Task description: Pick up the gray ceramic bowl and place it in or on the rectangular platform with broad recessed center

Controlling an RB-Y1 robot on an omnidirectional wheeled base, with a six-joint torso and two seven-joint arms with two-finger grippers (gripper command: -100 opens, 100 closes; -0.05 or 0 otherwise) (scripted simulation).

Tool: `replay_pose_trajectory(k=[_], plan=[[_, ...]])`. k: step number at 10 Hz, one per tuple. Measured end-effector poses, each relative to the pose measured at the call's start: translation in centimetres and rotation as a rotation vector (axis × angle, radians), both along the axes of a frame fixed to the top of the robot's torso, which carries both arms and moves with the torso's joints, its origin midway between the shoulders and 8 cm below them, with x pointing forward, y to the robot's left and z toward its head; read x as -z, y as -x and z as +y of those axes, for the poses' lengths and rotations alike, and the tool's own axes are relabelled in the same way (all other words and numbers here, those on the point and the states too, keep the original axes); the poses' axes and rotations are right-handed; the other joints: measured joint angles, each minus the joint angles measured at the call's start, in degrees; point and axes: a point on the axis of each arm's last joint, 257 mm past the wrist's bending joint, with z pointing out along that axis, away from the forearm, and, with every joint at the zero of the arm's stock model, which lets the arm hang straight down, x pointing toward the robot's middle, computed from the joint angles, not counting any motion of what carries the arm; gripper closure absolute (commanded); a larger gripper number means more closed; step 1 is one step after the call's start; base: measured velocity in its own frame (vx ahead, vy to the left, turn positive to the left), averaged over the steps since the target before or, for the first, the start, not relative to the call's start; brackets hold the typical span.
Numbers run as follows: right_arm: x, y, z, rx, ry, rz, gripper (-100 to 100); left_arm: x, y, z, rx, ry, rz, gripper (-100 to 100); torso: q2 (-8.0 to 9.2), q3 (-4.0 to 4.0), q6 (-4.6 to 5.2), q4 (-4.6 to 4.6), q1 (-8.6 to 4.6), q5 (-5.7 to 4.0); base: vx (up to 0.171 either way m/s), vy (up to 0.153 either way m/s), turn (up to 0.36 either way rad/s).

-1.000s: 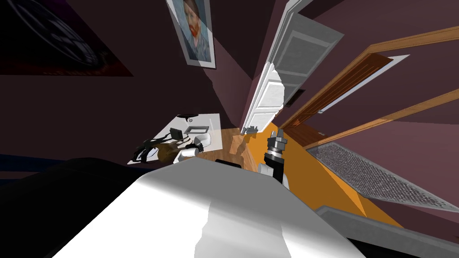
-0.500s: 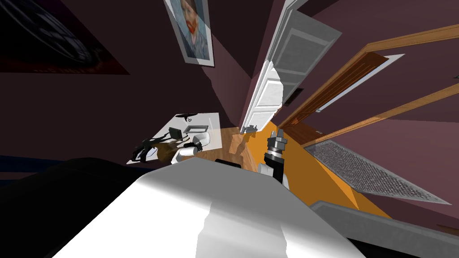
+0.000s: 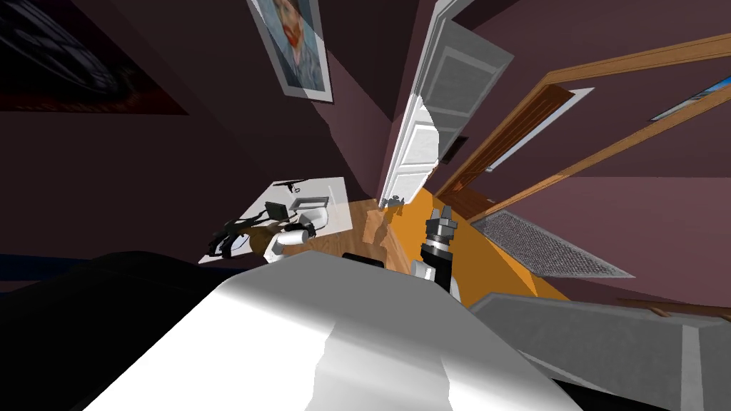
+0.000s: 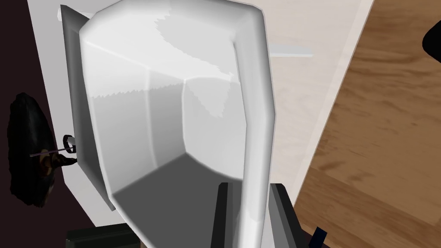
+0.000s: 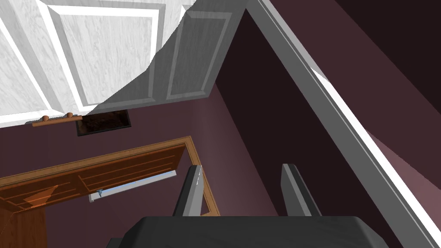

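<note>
The left gripper (image 4: 250, 185) is clamped on the bowl (image 4: 172, 107). Its two fingers (image 4: 222, 211) stand on either side of the rim wall, one inside the hollow and one outside, pressing it between them. The bowl is pale grey with flat, faceted inner walls, and the wrist camera looks straight into it.

Past the bowl, on the side away from the gripped rim, one edge of the grey tray (image 4: 71, 86) shows. The bowl covers the rest of it, and I cannot tell whether the two touch. The tray lies on a white table (image 4: 297, 86). Beyond the tray, at the table's edge, sits a black lump (image 4: 28, 150) with a small ring beside it. On the outer side of the gripper the wooden floor (image 4: 379, 129) begins.

In the head view the left forearm (image 3: 280, 243) reaches out from me toward eleven o'clock, low over the near part of the table (image 3: 335, 193). The bowl (image 3: 315, 217) is at its end, just against the near edge of the tray (image 3: 312, 203). At nine o'clock from the bowl some dark tangled things (image 3: 228, 237) lie on the table.

The right gripper (image 3: 440, 217) is at one o'clock — raised on its dark forearm, pointing up and forward, well apart from the table. Its fingers are spread with nothing between them (image 5: 242, 166). Ahead of it, at twelve to one o'clock, stands a white panelled door (image 3: 420, 146).
</note>
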Motion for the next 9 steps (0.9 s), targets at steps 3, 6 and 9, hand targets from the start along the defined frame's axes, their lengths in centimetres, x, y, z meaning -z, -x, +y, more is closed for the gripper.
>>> replay_pose_trajectory(k=[3, 6, 9], plan=[[0.0, 0.0, 0.0, 0.0, 0.0, 0.0, 0, -1.3, 0.6, 3.1, -0.055, -0.026, 0.001, 100, 0.09, 0.06, -0.29, 0.02, 0.26, -0.1, -0.101, 0.016, -0.098], [0.0, 0.0, 0.0, 0.0, 0.0, 0.0, 0, -3.0, 1.2, 6.2, -0.122, -0.049, 0.005, 100, 0.37, 0.24, -0.48, 0.11, 0.21, -0.3, -0.135, -0.006, -0.176], [0.0, 0.0, 0.0, 0.0, 0.0, 0.0, 0, -5.2, 2.6, 9.5, -0.204, -0.072, 0.01, 100, 0.58, 0.4, -0.64, 0.21, 0.36, -0.39, -0.134, 0.028, -0.177]])
